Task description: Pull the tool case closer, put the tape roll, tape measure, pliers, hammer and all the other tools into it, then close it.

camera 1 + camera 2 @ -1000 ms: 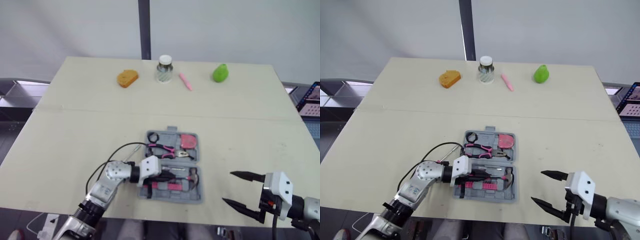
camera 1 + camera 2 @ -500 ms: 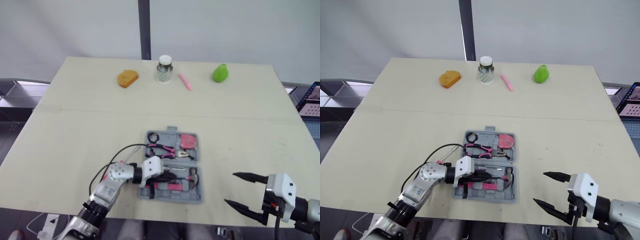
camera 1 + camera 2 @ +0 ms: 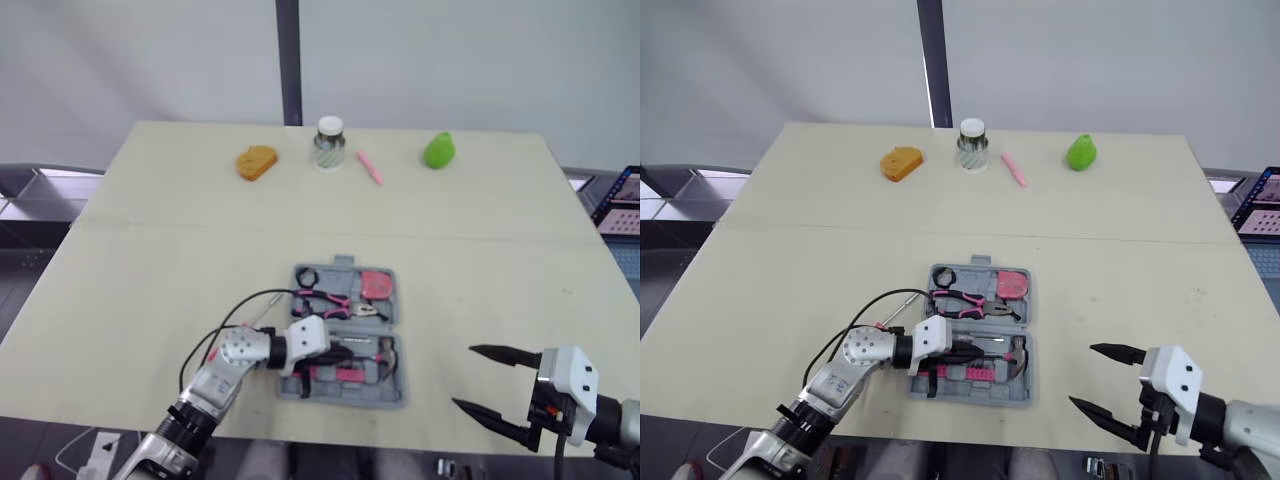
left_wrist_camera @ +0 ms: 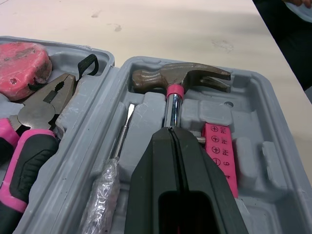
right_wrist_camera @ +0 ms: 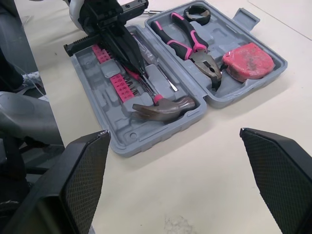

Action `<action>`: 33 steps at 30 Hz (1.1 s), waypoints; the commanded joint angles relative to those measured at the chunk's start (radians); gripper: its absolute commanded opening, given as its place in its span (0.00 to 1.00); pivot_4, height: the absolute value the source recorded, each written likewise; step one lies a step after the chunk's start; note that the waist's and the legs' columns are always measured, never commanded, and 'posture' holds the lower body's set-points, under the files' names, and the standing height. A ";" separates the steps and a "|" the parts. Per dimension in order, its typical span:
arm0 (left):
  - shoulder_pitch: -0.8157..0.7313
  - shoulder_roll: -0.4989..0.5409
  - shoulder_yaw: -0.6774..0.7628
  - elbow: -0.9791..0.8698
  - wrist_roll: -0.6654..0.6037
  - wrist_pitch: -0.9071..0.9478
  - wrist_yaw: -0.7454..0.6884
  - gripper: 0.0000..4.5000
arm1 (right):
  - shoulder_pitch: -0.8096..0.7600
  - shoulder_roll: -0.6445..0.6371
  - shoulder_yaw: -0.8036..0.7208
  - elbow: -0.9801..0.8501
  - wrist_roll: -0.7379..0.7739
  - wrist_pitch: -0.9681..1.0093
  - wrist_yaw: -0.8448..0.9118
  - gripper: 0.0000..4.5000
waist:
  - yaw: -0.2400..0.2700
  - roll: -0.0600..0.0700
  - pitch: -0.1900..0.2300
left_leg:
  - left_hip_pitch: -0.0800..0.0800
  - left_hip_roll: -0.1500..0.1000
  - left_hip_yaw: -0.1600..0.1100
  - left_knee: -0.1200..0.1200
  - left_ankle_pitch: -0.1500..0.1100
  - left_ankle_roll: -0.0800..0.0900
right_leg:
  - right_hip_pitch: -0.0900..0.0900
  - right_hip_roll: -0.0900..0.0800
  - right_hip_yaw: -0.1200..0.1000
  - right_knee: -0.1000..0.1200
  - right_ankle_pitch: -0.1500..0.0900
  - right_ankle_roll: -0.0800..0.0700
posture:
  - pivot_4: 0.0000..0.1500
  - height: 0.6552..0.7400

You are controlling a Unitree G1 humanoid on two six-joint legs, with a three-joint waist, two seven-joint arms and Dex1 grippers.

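Observation:
The grey tool case (image 3: pixel 340 263) lies open near the table's front edge. Its far half holds the black tape roll (image 5: pixel 197 13), the pink-handled pliers (image 5: pixel 190 44) and the pink tape measure (image 5: pixel 247 57). In the near half the hammer (image 4: pixel 180 78) lies in its slot beside a screwdriver (image 4: pixel 122 131) and pink bit strips (image 4: pixel 222 151). My left gripper (image 4: pixel 169 130) reaches into that half from the left and is shut on the hammer's handle. My right gripper (image 3: pixel 464 376) hovers open, right of the case, over the table's front edge.
Along the table's far edge stand an orange sponge-like object (image 3: pixel 256 160), a glass jar (image 3: pixel 327 140), a pink pen (image 3: pixel 371 166) and a green pear (image 3: pixel 438 150). A screen (image 3: pixel 622 198) shows past the table's right side.
My left gripper has slid slightly further over the case's near half, still on the hammer. My right gripper has drifted a little to the right. The camera has tilted slightly.

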 commanded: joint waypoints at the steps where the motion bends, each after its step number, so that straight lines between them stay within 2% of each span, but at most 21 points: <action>1: 0.034 0.025 -0.028 0.090 0.073 0.038 0.032 0.01 | 0.002 -0.008 -0.021 -0.036 0.017 0.001 0.003 1.00 | 0.000 0.002 -0.003 | 0.002 0.001 -0.001 0.000 -0.001 0.000 | 0.004 0.000 0.000 -0.003 0.000 0.000 | 1.00 0.72; 8: 0.043 0.028 -0.039 0.133 0.077 0.034 0.039 0.01 | -0.003 -0.011 -0.021 -0.033 0.015 0.004 0.006 1.00 | 0.000 0.007 -0.010 | 0.003 0.002 -0.002 -0.001 -0.003 0.000 | 0.007 -0.001 0.000 -0.008 0.000 0.000 | 1.00 0.72; 13: 0.046 0.029 -0.046 0.158 0.083 0.026 0.042 0.01 | -0.014 -0.017 -0.021 -0.028 0.016 0.008 0.008 1.00 | -0.002 0.004 -0.019 | 0.003 0.002 -0.002 -0.003 -0.003 0.000 | 0.007 -0.001 0.000 -0.010 0.000 -0.001 | 1.00 0.72; 33: 0.070 0.021 -0.081 0.275 0.103 -0.037 0.085 0.01 | -0.042 -0.035 -0.016 -0.010 0.013 0.017 0.026 1.00 | -0.002 0.009 -0.035 | 0.005 0.001 -0.002 -0.012 -0.005 0.005 | 0.009 -0.005 0.000 -0.019 -0.001 -0.002 | 1.00 0.72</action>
